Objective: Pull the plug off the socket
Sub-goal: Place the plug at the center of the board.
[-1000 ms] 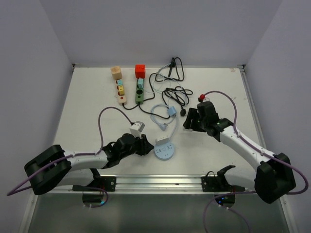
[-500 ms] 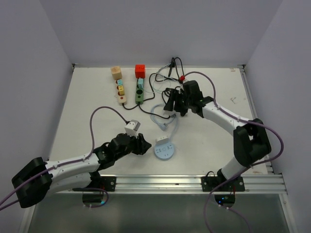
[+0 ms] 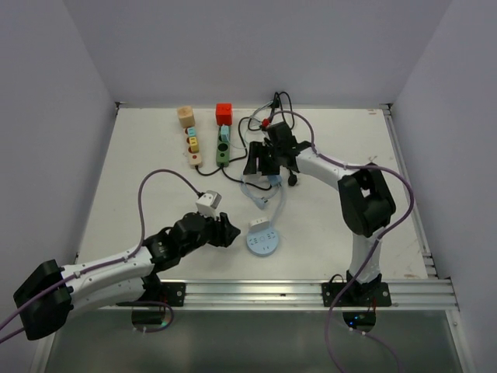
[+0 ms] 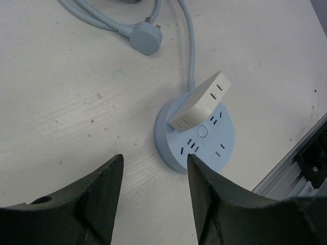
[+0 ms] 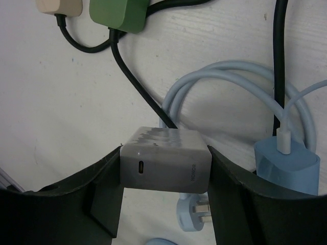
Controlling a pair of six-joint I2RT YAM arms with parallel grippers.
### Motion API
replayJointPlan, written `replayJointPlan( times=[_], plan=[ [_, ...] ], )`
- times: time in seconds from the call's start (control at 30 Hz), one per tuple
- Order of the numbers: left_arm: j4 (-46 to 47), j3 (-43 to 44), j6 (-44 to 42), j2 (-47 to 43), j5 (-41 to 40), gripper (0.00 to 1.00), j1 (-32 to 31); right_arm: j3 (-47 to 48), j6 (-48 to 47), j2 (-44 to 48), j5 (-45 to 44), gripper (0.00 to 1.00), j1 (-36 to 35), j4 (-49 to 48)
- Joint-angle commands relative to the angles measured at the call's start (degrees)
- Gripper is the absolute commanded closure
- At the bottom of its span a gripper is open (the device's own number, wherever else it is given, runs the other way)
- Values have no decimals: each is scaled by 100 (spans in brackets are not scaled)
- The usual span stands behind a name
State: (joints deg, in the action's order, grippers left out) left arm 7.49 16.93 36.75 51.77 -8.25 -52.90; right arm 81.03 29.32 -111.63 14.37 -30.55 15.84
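Plug removal is not yet done: the white rectangular plastic plug (image 4: 200, 102) sits on top of the round pale-blue plastic socket (image 4: 196, 140). The socket lies on the white table (image 3: 132, 179) near its front edge, roughly midway between the two arm bases. In the left wrist view the plug looks tilted, with one end raised off the socket face. Whether its prongs are fully seated cannot be made out.

The left gripper (image 4: 153, 168) is spread wide and holds nothing. It is low over the table just beside the socket, on the socket's left in the overhead view, and it touches neither socket nor plug.

The right gripper (image 5: 164, 153) is well apart from the socket, toward the back of the table. It is clenched on a small grey square charger block (image 5: 166, 173) with a slot port on its face. Beneath it lies a coil of pale-blue cable (image 5: 230, 81). A pale-blue adapter (image 5: 286, 166) with a white lead is just beside the gripper. A black cable (image 5: 138, 87) runs from the end of a green power strip (image 5: 120, 14), and a beige power strip (image 5: 57, 5) lies next to that.
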Motion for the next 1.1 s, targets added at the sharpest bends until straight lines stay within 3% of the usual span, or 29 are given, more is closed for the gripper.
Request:
replayJointPlan(
  times=[0.0, 0.2, 0.37, 0.47, 0.63, 0.77, 0.8, 0.93, 1.07],
  plan=[
    [-195, 126, -160, -105, -107, 43, -18, 422, -23, 1, 189, 36, 14, 16],
    [-309, 188, -177, -114, -107, 41, -18, 633, -93, 106, 32, 24, 40, 297],
    [-414, 249, -212, -79, -159, 38, -18, 413, -181, 703, -329, 20, 145, 262],
    [-528, 354, -274, -114, -203, 37, -9, 11, -304, 1344, -531, 28, 154, 237],
    [-704, 635, -519, -141, -361, 35, -9, -1948, -304, 3233, -943, 47, 154, -493],
    [-740, 847, -695, -97, -467, 32, -9, -3258, -340, 4745, -1156, 84, 154, -678],
    [-740, 873, -731, -62, -476, 30, -9, -3722, -322, 4991, -1086, 88, 145, -748],
    [-608, 1163, -1020, 183, -415, 26, -9, -4472, -252, 6133, -655, 96, -47, -801],
    [-468, 1523, -1284, 562, -300, 25, -9, -4877, -339, 6600, -1057, 94, -811, -705]
  ],
)
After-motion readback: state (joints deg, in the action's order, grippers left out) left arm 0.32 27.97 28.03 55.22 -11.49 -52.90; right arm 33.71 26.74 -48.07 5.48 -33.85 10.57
